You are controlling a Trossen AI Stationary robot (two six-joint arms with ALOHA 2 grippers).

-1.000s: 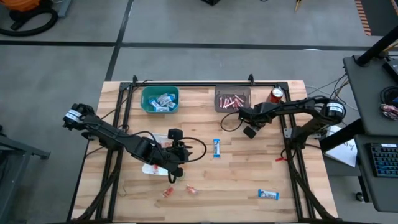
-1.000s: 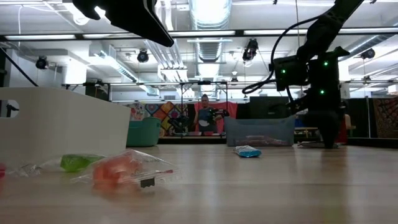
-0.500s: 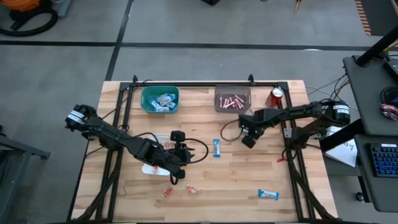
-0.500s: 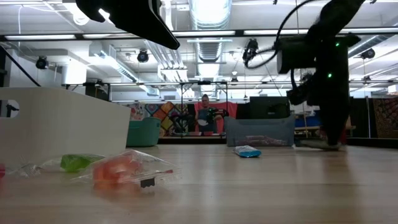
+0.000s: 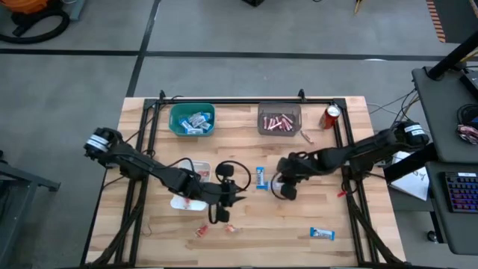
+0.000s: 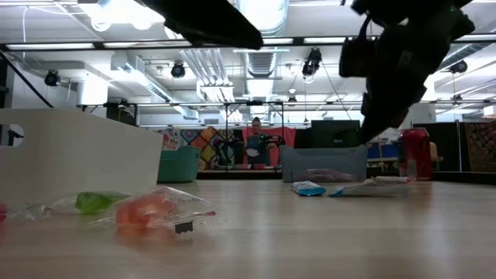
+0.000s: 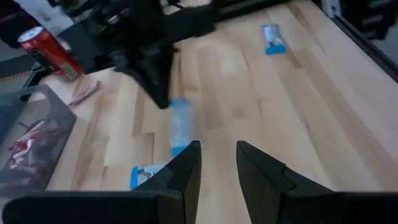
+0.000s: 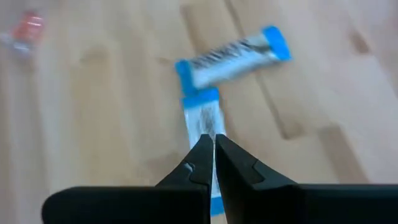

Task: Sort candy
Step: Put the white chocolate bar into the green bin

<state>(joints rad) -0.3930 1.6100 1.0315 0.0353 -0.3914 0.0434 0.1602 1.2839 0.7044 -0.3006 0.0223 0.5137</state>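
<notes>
High view: wood table [image 5: 299, 217], candy part sorted. Teal bin [image 5: 192, 119] holds blue-and-white bars and grey tray [image 5: 279, 119] holds pink sticks, so each kind has its own container. Loose on the boards: one blue bar [image 5: 260, 178] mid-table, a far bar [image 5: 322, 234] near the front edge, a stray pink stick [image 5: 307, 137] beside the tray, and small red pieces [image 5: 202, 231] in front of the left arm. Red can [image 5: 331, 114] stands at the back, apart from the sweets. Right gripper [image 5: 284, 188] is low, just beside the mid-table bar. Left gripper [image 5: 233, 197] is on that bar's other side.

Low view: orange piece [image 6: 151, 211] and green piece [image 6: 97, 203] lie in clear wrappers close to the lens.

Left wrist view: fingers stand apart with nothing between them, aimed across the table at the bar; probably waiting.

Right wrist view: fingers pressed together, tips over a second bar [image 8: 202, 121] lying end-on to the first. Blur here; it looks like nothing is pinched, possibly a closed-tip nudge to separate the two.
</notes>
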